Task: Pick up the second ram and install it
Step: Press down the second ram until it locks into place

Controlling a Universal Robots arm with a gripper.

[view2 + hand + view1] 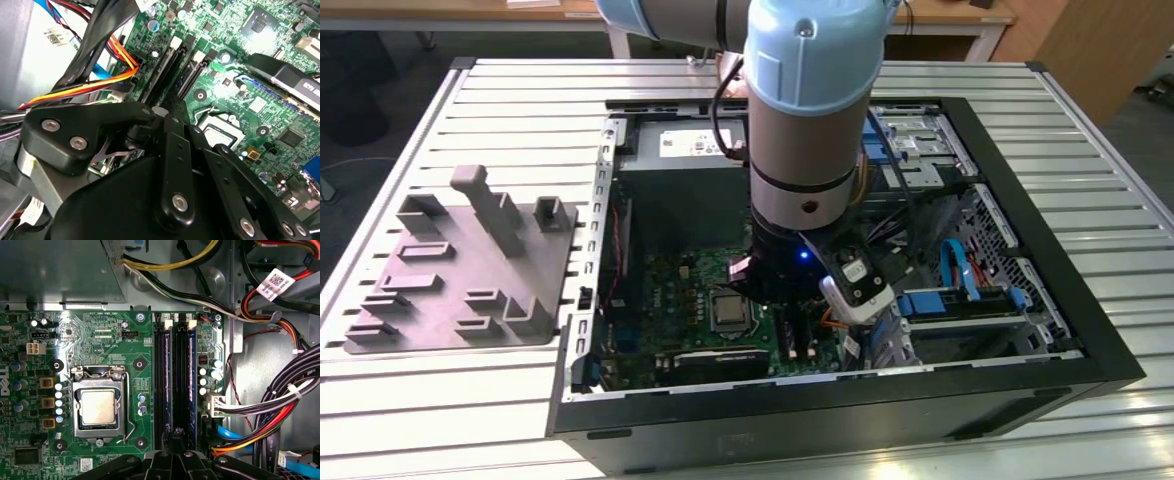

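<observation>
The gripper (177,434) is seen low inside the open computer case (1014,385), its black fingers drawn together at the tips with nothing visibly pinched between them. The tips are poised over the end of the memory slots (175,375), and contact cannot be told. Two thin dark strips with a bluish sheen are seated upright in the slots; the second ram (191,375) is taken to be one of them, though which cannot be told. The metal-framed CPU socket (98,407) lies beside the slots on the green board. A white barcode label (276,282) is wrapped on a cable. The case is carried on a ribbed metal desk (1094,150), next to a grey moulded plate (454,270).
</observation>
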